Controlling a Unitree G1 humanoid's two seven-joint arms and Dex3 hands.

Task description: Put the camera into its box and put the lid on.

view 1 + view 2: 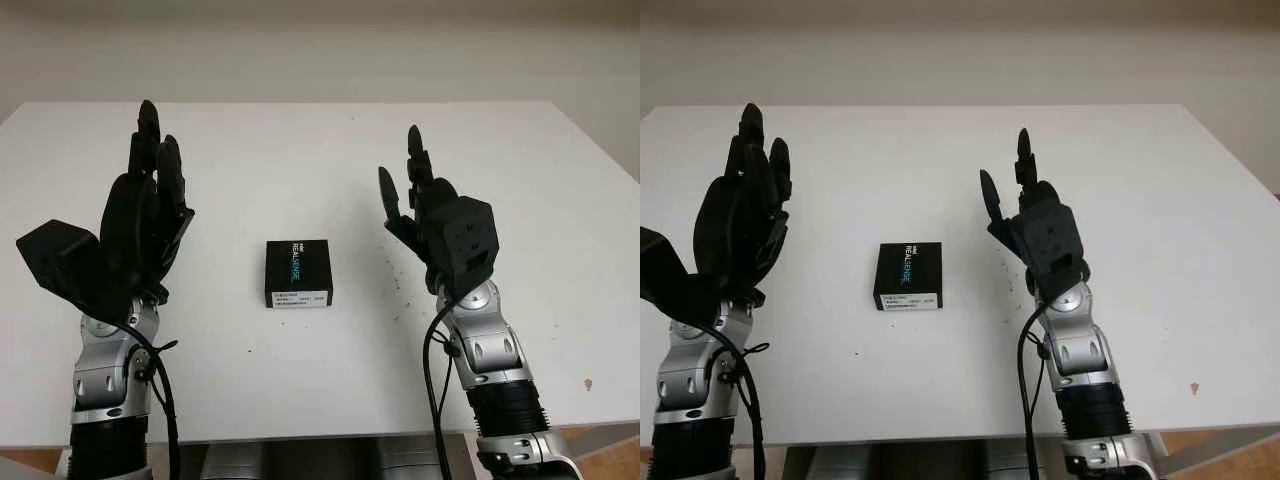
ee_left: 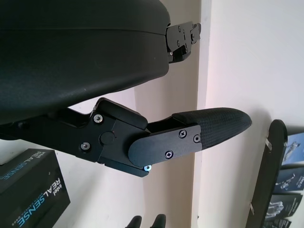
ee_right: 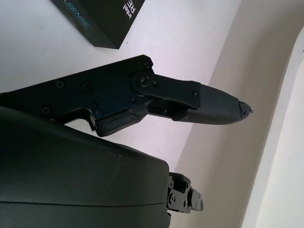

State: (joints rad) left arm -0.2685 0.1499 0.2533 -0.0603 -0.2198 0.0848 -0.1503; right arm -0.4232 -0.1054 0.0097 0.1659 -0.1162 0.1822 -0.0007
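Both forearms rise from the near edge of the white table (image 1: 330,150) and hold their hands raised above it, fingertips directed toward the far edge. The left hand (image 1: 140,225) stands on the left side, palm turned inward toward the centre, holding nothing; its fingers (image 1: 160,165) are extended and uncurled, lying close alongside one another. The right hand (image 1: 430,210) stands on the right side at a similar height, likewise open and holding nothing, with its thumb (image 1: 388,198) set apart from the extended fingers; the wrist view of this hand shows one finger (image 3: 209,107) stretched straight out over the table. The closed black RealSense camera box (image 1: 297,273) lies flat on the table between the two hands, roughly midway, and touches neither. Its lid is on. The box is nearly square; the printed lettering on its top runs along the near-far direction, and a white label covers its near side face. The box edges lie roughly parallel to the table edges. Small dark specks (image 1: 400,285) mark the table surface between the box and the right forearm
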